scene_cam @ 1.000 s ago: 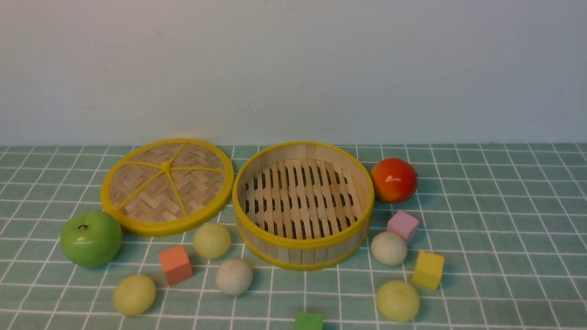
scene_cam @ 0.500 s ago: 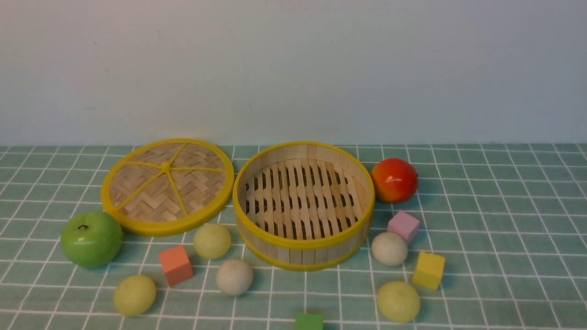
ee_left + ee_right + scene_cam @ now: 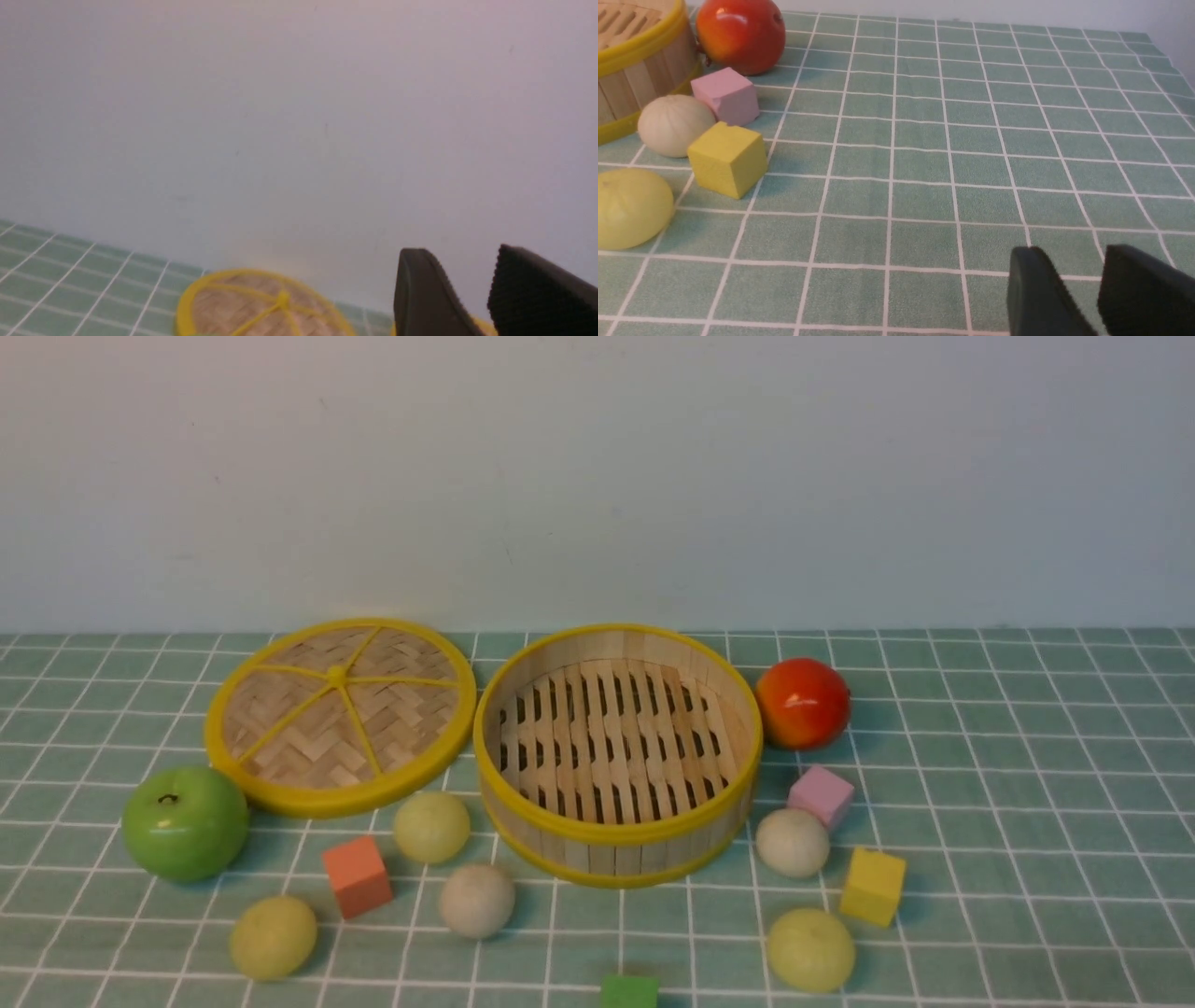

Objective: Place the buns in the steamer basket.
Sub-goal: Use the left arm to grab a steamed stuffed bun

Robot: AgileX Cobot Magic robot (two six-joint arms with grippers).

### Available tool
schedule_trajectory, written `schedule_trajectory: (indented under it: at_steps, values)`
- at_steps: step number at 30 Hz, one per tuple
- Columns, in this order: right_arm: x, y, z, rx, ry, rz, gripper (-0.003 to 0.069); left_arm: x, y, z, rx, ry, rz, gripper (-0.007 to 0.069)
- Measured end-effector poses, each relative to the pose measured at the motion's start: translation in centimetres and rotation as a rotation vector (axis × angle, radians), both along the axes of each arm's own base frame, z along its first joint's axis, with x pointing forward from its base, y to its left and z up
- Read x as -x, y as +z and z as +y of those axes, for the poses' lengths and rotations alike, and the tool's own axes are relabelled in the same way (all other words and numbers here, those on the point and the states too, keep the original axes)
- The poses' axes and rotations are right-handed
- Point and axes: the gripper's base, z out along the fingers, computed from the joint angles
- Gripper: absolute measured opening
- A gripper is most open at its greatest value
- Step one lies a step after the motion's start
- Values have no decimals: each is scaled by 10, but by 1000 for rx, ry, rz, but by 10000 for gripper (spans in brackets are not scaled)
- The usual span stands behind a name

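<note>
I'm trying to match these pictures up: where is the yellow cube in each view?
Front view: yellow cube at lower right, right of the steamer basket.
Left wrist view: not in it.
Right wrist view: yellow cube beside the off-white bun.
Shared landmark: the pink cube behind it, in front and right wrist views.

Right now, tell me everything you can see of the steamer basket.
The steamer basket is a round, shallow bamboo tray: an upright wall of pale slats, yellow bands at top and bottom, and a slatted floor with dark gaps. It stands level on the green checked cloth and holds nothing. The flat woven lid lies at its left, rims very close; the red apple sits by its far right side. Whether either touches it cannot be told.
</note>
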Motion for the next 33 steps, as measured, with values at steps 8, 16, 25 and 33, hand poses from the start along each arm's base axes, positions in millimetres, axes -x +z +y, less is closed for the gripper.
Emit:
schedule_trajectory:
  at_steps: [8, 16, 25, 33]
  values:
    - [0, 0, 0, 0, 0, 0, 239, 14, 74, 1, 197, -65, -144, 238]
    - [0, 0, 0, 0, 0, 0, 239, -27, 131, 8, 283, 75, 376, 238]
    - [0, 0, 0, 0, 0, 0, 239, -95, 72, 15, 155, 282, 1067, 238]
    - [0, 0, 0, 0, 0, 0, 239, -156, 10, -3, 209, 189, 1433, 238]
